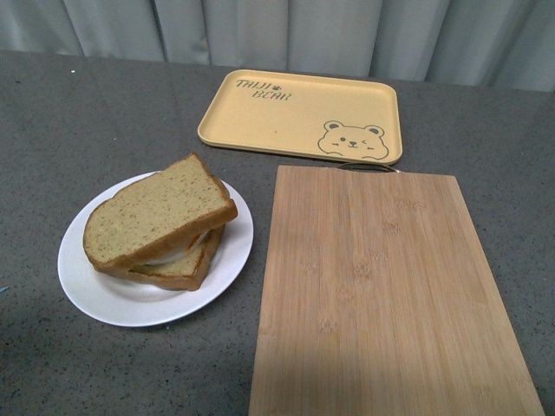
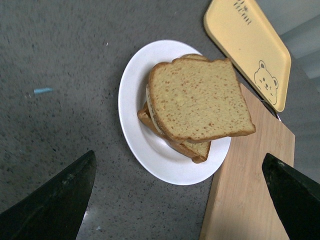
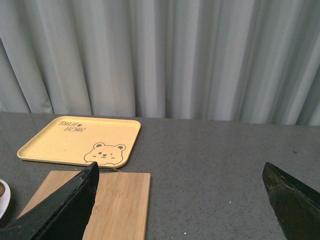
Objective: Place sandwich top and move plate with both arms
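Note:
The sandwich top (image 1: 160,211), a plain tan-brown bread slice, lies tilted on top of a lower slice with white filling, on the round white plate (image 1: 104,299) at the table's left. It also shows in the left wrist view (image 2: 197,100), on the plate (image 2: 137,85). My left gripper (image 2: 182,197) is open and empty, above the table beside the plate's edge. My right gripper (image 3: 182,200) is open and empty over bare table to the right of the board. Neither arm shows in the front view.
A bamboo cutting board (image 1: 381,295) lies right of the plate, touching or almost touching its rim. A yellow bear tray (image 1: 303,114) lies behind it. Grey curtains (image 3: 160,55) close the back. A small blue scrap (image 2: 42,90) lies on the table.

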`<state>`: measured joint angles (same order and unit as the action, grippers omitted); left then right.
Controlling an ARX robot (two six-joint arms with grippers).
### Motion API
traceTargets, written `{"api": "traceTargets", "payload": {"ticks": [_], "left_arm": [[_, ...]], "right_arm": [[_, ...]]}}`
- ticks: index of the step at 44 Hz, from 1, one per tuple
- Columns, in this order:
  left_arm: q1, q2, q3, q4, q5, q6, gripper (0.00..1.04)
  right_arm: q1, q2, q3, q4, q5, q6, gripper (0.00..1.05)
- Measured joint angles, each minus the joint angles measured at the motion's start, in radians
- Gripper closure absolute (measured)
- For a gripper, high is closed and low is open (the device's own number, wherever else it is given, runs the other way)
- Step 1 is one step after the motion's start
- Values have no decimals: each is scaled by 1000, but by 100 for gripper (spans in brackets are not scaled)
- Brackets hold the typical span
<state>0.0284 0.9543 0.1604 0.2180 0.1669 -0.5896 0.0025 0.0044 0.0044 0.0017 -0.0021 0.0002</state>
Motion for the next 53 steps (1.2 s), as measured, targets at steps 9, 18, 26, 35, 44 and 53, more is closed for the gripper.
{"api": "traceTargets", "payload": {"ticks": [9, 18, 26, 35, 44, 53], "left_arm": [[4, 370, 59, 200, 132, -151, 7], [-29, 588, 95, 306, 133, -232, 7], [-48, 685, 115, 316, 129, -232, 7], [-92, 791, 150, 312, 99, -198, 7], [-111, 886, 220, 310, 79, -195, 12], [-119, 945, 279, 281, 93, -194, 50]], "right_arm": [[0, 0, 0, 0, 0, 0, 9], [0, 0, 0, 0, 0, 0, 9], [0, 0, 0, 0, 0, 0, 9], [0, 0, 0, 0, 0, 0, 9], [0, 0, 0, 0, 0, 0, 9], [0, 0, 0, 0, 0, 0, 9]]}}
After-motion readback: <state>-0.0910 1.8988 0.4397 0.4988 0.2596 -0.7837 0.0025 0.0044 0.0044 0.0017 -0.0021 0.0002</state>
